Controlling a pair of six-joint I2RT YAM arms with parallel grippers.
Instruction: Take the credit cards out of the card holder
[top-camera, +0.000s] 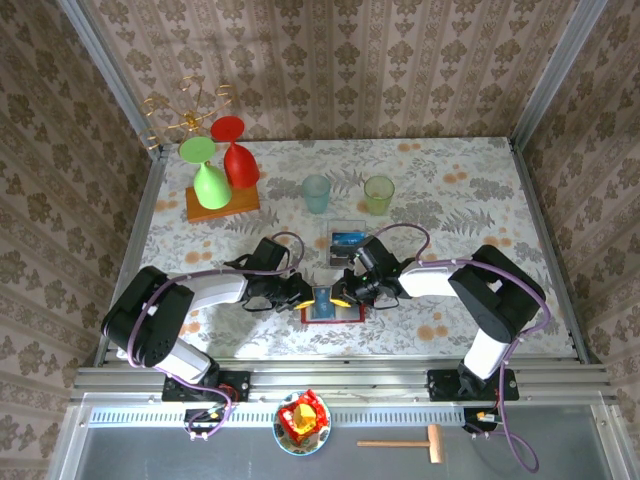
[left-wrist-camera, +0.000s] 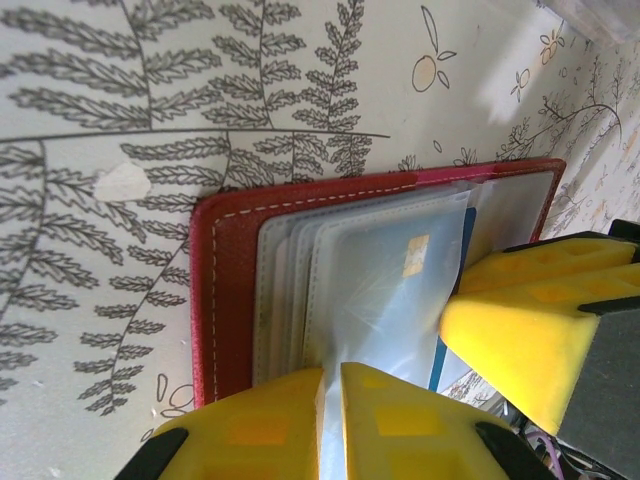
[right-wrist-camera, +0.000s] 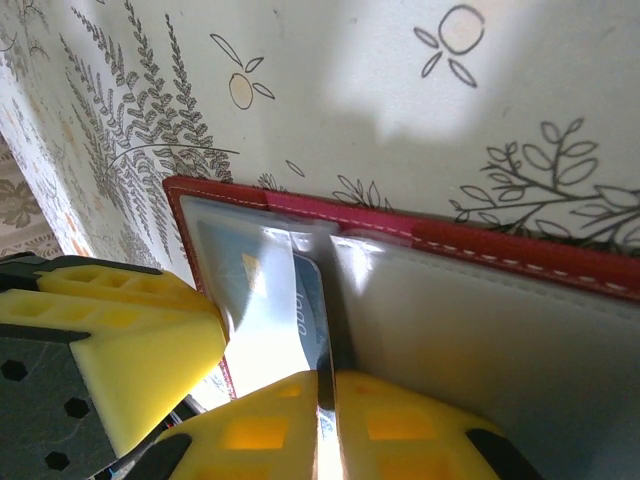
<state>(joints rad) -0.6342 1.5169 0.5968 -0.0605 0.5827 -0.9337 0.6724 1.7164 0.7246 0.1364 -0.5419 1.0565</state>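
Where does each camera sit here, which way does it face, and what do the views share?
Top external: above and behind the bases, looking down on the table; both arms show, left gripper and right gripper meeting.
Left wrist: on the left arm, facing down past its fingers, which pinch a card holder pocket.
Right wrist: likewise, its fingers pinching the blue card.
Shared: card holder; each wrist view catches the opposite gripper.

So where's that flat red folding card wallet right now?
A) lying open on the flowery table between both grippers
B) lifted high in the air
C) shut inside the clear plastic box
A: the red card wallet lies spread open on the table, with the left gripper and right gripper meeting over it.
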